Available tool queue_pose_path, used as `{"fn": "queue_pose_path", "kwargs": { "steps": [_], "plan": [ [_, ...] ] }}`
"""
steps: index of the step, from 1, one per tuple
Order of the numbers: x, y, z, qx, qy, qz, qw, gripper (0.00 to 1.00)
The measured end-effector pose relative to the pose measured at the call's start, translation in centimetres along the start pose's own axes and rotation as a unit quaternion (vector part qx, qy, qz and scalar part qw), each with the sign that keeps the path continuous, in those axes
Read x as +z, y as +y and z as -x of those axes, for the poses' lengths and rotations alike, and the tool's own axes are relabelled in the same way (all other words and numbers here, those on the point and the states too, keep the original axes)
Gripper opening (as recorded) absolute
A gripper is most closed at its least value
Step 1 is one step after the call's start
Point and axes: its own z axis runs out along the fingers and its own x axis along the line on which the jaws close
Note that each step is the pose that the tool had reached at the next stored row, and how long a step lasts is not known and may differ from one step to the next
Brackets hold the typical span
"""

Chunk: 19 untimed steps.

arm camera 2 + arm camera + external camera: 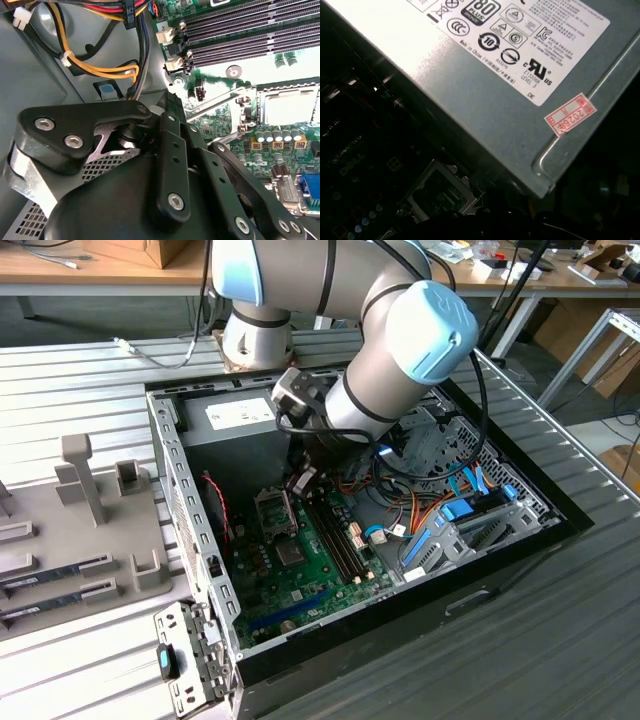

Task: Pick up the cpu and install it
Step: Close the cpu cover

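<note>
claw (303, 480) partly hidden behind the arm (400, 350), power-supply box (520, 90) cut off by picture edge

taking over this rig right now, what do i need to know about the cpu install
Gripper: low inside the pc case, just above the motherboard and beside the cpu socket. It is shut.
Cpu: in the second wrist view a pale silvery square lies in the socket. It is likely the cpu, but not certain.
Done: possibly the seating, if that square is the cpu.
Left: the socket's retention frame looks swung open, not clamped.
</note>
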Motion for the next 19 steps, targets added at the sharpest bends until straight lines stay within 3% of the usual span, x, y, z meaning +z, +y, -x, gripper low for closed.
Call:
{"fn": "queue_pose_path", "kwargs": {
  "steps": [19],
  "plan": [
    [-0.89, 0.08, -0.25, 0.000, -0.0007, 0.0008, 1.00000, 0.11]
  ]
}}
